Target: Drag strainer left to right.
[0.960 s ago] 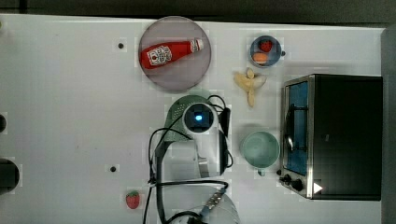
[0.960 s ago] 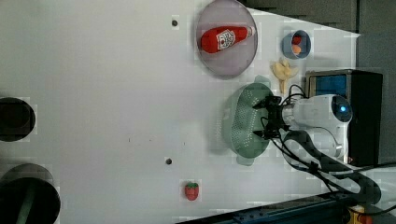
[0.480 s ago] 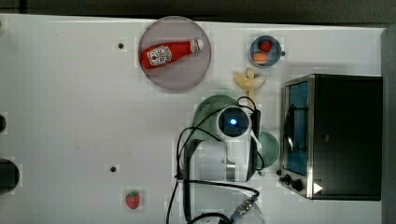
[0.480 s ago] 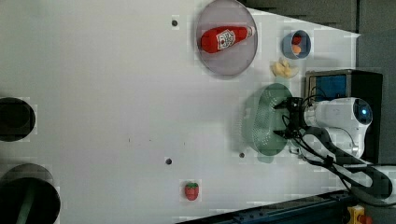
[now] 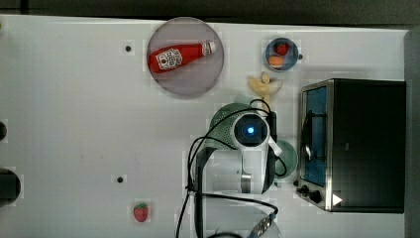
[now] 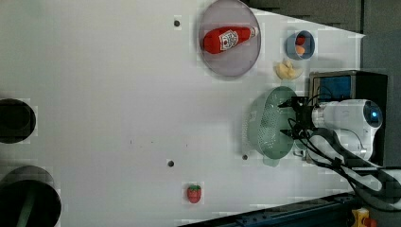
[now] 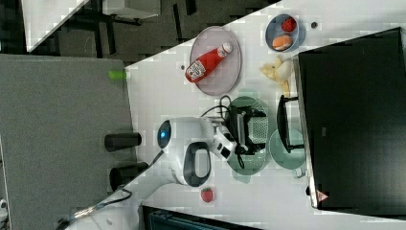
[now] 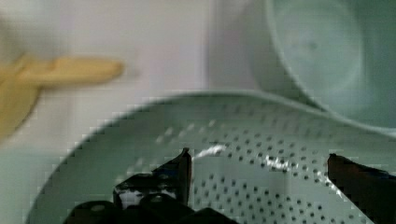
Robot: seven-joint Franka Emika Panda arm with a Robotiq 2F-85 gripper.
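A: Where was the strainer (image 6: pixel 268 125)?

B: On the white table (image 5: pixel 74 124), just beside the toaster oven (image 5: pixel 356 144), between the bananas (image 5: pixel 265 84) and the mint cup (image 7: pixel 286 149). Its rim looked to be touching or nearly touching the cup in the right view.

A: Gripper (image 8: pixel 259 161) state?

B: Jaws spread wide, both fingers down inside the perforated bowl, nothing pinched. My read: fingers were pressing against the inner wall to push it along rather than clamp it. That suits a drag.

A: Room left to move?

B: Little toward the top view's right. Oven front and cup blocked that side. Bananas sat close on the far end. Plenty of bare table on the top view's left, out past the plate (image 5: pixel 185 57) with the ketchup bottle (image 5: pixel 181 55) and down toward the strawberry (image 5: pixel 141 212).

A: Risks?

B: Further push would probably shove the cup into the oven door. Drag looked close to finished.
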